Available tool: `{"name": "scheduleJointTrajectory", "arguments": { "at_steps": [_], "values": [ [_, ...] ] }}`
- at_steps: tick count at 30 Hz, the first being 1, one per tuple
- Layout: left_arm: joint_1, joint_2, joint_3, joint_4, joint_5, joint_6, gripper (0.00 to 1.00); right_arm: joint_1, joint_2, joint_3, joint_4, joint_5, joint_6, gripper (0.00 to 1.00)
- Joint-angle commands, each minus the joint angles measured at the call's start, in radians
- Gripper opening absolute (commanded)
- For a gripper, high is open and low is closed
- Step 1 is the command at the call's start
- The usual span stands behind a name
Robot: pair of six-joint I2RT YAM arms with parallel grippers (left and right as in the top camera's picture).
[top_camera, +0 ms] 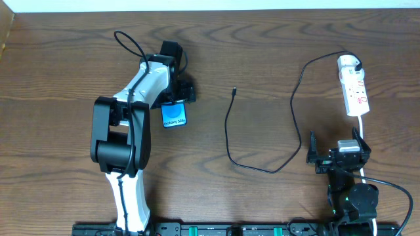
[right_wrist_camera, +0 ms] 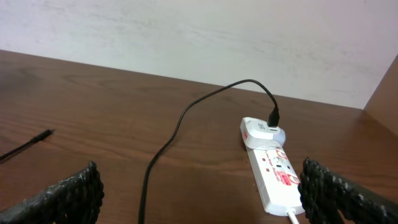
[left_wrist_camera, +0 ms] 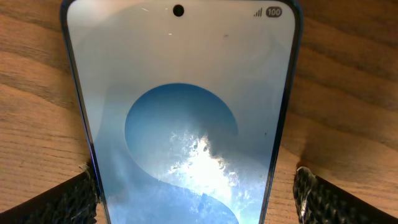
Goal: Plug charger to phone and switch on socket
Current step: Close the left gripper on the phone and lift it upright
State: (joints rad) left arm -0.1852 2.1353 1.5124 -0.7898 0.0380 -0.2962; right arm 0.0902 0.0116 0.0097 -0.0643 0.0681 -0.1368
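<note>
Phone (top_camera: 174, 116), overhead: flat at 9 o'clock on table (top_camera: 59, 59), under left gripper (top_camera: 174, 99); charger (top_camera: 227, 134) tip at its 3 o'clock.
Left wrist: fingers (left_wrist_camera: 65, 200) apart, flanking phone; likely rigid, slick, hold by edges.
Right wrist: right gripper (right_wrist_camera: 199, 193) spread; socket (right_wrist_camera: 277, 177) at 4 o'clock; charger looks limp, pinch behind tip.

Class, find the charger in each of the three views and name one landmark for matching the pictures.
Overhead: the charger loops through the centre right, tip near mid-picture, plug in the strip at upper right.
Left wrist: not in it; the phone fills the view.
Right wrist: the charger arcs from the strip at lower right down the middle; tip at left edge.
Shared landmark: the white strip, in overhead and right wrist.
</note>
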Motion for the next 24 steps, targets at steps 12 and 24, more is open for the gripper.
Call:
{"name": "scheduleJointTrajectory", "arguments": {
  "at_steps": [12, 24],
  "values": [
    [-0.002, 0.042, -0.043, 0.008, -0.137, -0.024, 1.0, 0.007, -0.006, -0.005, -0.002, 0.008, -0.007, 0.99],
    [-0.002, 0.042, -0.089, 0.04, -0.128, -0.023, 0.99, 0.007, -0.006, -0.005, -0.002, 0.008, -0.007, 0.99]
  ]
}}
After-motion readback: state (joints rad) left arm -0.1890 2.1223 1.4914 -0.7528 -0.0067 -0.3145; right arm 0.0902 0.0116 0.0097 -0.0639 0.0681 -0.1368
